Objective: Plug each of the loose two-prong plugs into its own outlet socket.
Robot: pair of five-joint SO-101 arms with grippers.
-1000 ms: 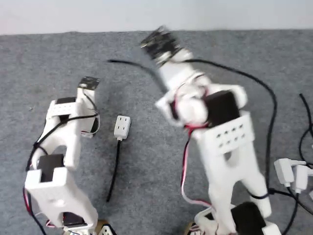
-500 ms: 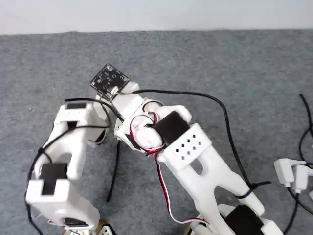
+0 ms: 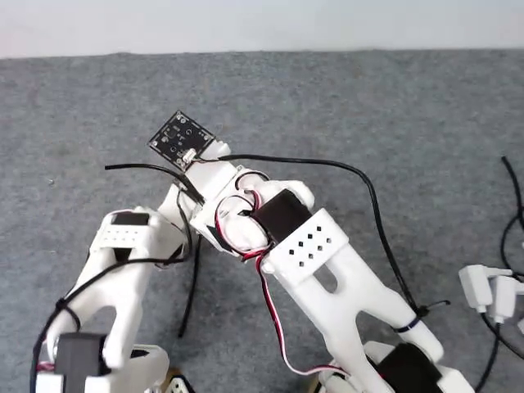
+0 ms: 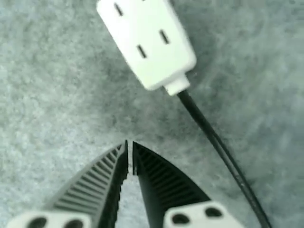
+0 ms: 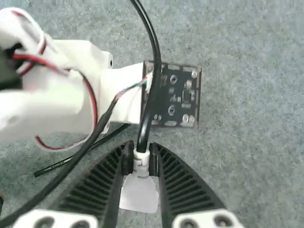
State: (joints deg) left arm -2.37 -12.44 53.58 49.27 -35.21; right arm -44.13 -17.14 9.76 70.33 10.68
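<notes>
the right gripper (image 5: 140, 147) pinches a small white two-prong plug (image 5: 138, 190) at its neck. its ribbed black fingers close on either side, so the plug's thin black cord (image 5: 151, 71) runs out past the fingertips and off over the grey carpeted table (image 3: 409, 106). the prongs are hidden between the fingers, and which way they face cannot be told. just beyond the fingertips sit a dark square circuit board (image 5: 172, 95) and the white body of the other arm.

the left gripper (image 4: 129, 145) hangs empty with its two fingers pressed together, tips toward the carpet. a little ahead of the tips lies the white rectangular outlet socket block (image 4: 147, 40), face up, and the slots that show are unfilled. its own black lead (image 4: 213, 137) trails back past the fingers on one side. the left gripper is still moving, clear of the block and not steadying it, though a loose block on carpet would likely slide under a push.

from above, the right arm (image 3: 327, 262) stretches across the left arm (image 3: 123, 262), covering the spot where the block lies. a cluster of spare white plugs (image 3: 477, 286) waits well apart from both grippers. insertion appears not yet begun, and the next move calls for lining the prongs up with one slot pair.
</notes>
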